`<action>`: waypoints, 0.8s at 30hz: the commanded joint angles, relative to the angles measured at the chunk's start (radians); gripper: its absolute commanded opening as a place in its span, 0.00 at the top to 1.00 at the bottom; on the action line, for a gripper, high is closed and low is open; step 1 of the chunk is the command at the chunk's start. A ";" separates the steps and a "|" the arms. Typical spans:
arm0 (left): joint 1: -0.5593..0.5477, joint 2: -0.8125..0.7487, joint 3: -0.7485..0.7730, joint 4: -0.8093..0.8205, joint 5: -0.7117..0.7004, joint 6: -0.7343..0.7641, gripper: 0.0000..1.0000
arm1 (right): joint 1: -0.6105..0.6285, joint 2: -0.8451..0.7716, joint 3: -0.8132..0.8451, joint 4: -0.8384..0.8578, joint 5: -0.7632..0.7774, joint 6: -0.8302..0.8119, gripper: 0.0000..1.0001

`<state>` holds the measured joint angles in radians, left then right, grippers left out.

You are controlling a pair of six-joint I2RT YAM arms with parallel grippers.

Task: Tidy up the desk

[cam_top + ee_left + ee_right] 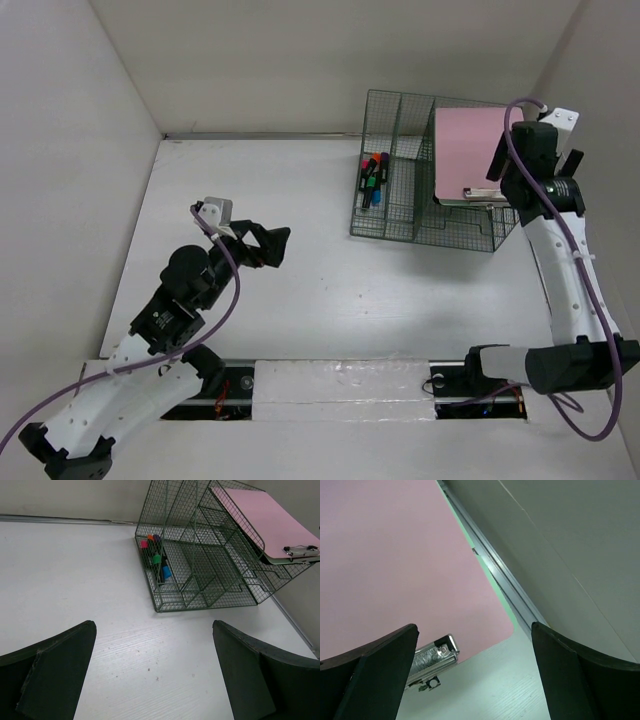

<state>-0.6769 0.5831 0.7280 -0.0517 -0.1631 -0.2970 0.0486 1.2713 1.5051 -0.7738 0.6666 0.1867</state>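
- Top external view, far left: the left gripper hangs high over the desk. Its jaws are spread wide and hold nothing. Its wrist camera faces the rack, so I judge this a waiting pose.
- Middle: the desk is the broad white surface under both arms, and it carries the rack on its far right part.
- Right of centre: the green wire rack has coloured markers bunched in its left compartment, where the mesh stops them rolling.
- Right: a pink clipboard rests sloped on the rack's upper tier, with its metal clip at the near end.
- Far right: the right gripper hovers just above that clip end, its jaws wide apart and empty. From the way things lie, the sorting looks nearly done.
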 commanded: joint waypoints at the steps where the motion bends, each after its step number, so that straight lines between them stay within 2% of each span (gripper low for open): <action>1: 0.002 0.004 0.048 0.019 -0.006 0.009 0.01 | 0.042 -0.027 0.038 0.033 0.056 -0.001 0.00; 4: 0.002 0.014 0.050 0.021 -0.022 0.007 0.01 | 0.097 -0.142 -0.006 0.175 0.044 -0.010 0.00; 7: 0.002 0.023 0.059 0.015 -0.023 0.006 0.01 | 0.143 -0.303 -0.107 0.400 -0.216 -0.068 0.16; 8: 0.002 0.020 0.059 0.018 -0.018 0.010 0.01 | 0.155 -0.341 -0.138 0.513 -0.396 -0.076 0.44; 9: 0.002 0.018 0.056 0.021 -0.018 0.012 0.01 | 0.168 -0.404 -0.164 0.560 -0.495 -0.084 0.65; 10: 0.002 0.011 0.053 0.023 -0.029 0.012 0.01 | 0.180 -0.424 -0.198 0.589 -0.583 -0.084 0.82; 11: 0.002 0.006 0.051 0.021 -0.035 0.012 0.01 | 0.206 -0.438 -0.204 0.626 -0.771 -0.085 1.00; 13: 0.002 -0.008 0.051 0.016 -0.059 0.013 0.01 | 0.241 -0.446 -0.204 0.639 -0.940 -0.105 1.00; 14: 0.002 -0.017 0.050 0.016 -0.061 0.013 0.01 | 0.261 -0.443 -0.198 0.624 -1.085 -0.139 1.00; 17: 0.002 -0.060 0.036 0.039 -0.093 0.013 0.01 | 0.350 -0.451 -0.218 0.608 -1.285 -0.174 1.00; 19: 0.002 -0.106 0.024 0.046 -0.111 0.012 0.01 | 0.413 -0.460 -0.244 0.602 -1.367 -0.209 1.00; 20: 0.002 -0.124 0.021 0.044 -0.134 0.012 0.01 | 0.431 -0.460 -0.281 0.610 -1.421 -0.217 0.97; 23: 0.002 -0.202 -0.013 0.099 -0.176 0.010 0.01 | 0.497 -0.448 -0.319 0.578 -1.469 -0.251 0.93; 24: 0.002 -0.219 -0.024 0.113 -0.191 0.013 0.01 | 0.511 -0.441 -0.339 0.565 -1.475 -0.259 0.88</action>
<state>-0.6769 0.4175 0.7258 -0.0330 -0.2897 -0.2962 0.5213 0.8162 1.1942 -0.2050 -0.6441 -0.0097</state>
